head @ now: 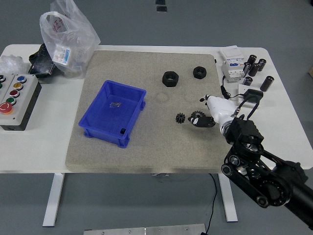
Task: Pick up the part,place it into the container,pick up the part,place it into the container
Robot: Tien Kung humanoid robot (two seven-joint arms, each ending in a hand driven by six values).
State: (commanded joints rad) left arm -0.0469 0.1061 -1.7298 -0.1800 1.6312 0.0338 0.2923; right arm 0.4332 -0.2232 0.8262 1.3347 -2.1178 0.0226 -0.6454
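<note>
Head view. The right arm reaches in from the lower right, its hand (pixel 208 115) lying low over the grey felt mat (pixel 146 147) that covers the white surface (pixel 283 132). The hand's fingers are spread apart, the lower one beside a small black gear (pixel 197 120), not yet closed around it. A second small black gear (pixel 179 118) lies on the mat just beside the first, to its left. Two black hex nuts (pixel 169 78) sit farther back, well apart from the hand. The blue container (pixel 113 112) stands to the left, with a small metallic item and a dark piece already inside. The left arm is not in view. Risks, as judged: a shallow grasp on so small a gear could let it slip during the lift or the carry across the mat; the fingers could knock the neighbouring gear aside; and an early release could drop the part on the container's rim rather than inside.
</note>
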